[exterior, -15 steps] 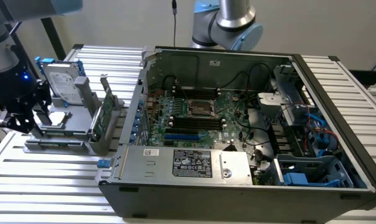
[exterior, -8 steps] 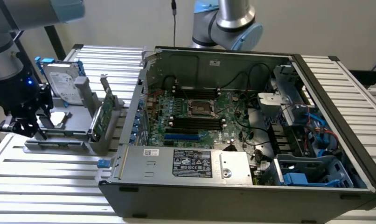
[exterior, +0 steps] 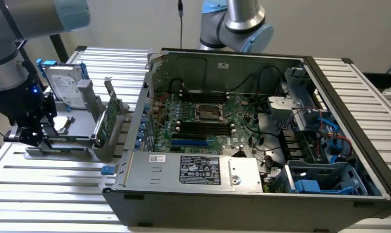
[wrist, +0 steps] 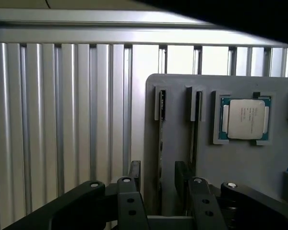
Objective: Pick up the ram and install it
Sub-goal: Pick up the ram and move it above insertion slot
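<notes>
Two rams [wrist: 161,143] can be counted, edge-on in one holder [wrist: 230,167]. The holder has two narrow slots [wrist: 159,103]; the second slot carries another stick. There is one processor [wrist: 245,118], one hard drive [exterior: 63,87] and one green card [exterior: 106,124]. There is one gripper [wrist: 157,168] with two fingers [wrist: 134,177]. Two arms are counted, a front arm [exterior: 14,58] and a back arm [exterior: 237,22]. There is one case [exterior: 247,204], one motherboard [exterior: 212,121] and one power supply [exterior: 189,170].
</notes>
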Controlling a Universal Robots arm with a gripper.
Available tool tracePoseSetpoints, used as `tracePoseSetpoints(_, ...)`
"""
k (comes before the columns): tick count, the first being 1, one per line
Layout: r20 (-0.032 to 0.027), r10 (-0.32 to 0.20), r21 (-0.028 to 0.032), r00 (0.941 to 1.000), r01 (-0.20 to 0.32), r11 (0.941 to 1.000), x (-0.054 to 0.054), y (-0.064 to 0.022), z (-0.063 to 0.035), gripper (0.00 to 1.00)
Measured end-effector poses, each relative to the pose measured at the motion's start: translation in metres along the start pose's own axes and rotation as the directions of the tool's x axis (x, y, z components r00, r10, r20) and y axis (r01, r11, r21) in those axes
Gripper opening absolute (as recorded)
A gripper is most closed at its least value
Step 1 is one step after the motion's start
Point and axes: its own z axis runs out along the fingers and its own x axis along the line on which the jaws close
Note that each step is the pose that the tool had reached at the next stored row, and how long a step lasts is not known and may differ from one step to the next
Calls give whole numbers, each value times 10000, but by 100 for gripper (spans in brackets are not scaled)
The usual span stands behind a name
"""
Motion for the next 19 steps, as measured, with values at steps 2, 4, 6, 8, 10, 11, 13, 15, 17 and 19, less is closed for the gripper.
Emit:
tracePoseSetpoints(2,49,-37,3,10000,37,10000,7,0,28,42)
tracePoseSetpoints(4,97,-59,4,9999,59,10000,17,-1,56,42)
tracePoseSetpoints(6,148,-77,4,9999,77,10000,27,-1,83,42)
tracePoseSetpoints(8,199,-92,5,9998,92,10000,38,-2,105,42)
tracePoseSetpoints(10,268,-106,6,9996,106,9999,50,-2,125,42)
tracePoseSetpoints(11,326,-112,8,9994,112,9999,56,-2,134,42)
tracePoseSetpoints(13,454,-124,13,9989,123,9999,68,-2,148,42)
tracePoseSetpoints(15,565,-135,13,9983,134,9999,85,-2,160,42)
tracePoseSetpoints(17,636,-143,7,9979,143,9999,108,-2,175,42)
tracePoseSetpoints(19,694,-146,-2,9975,147,9999,135,-2,190,42)
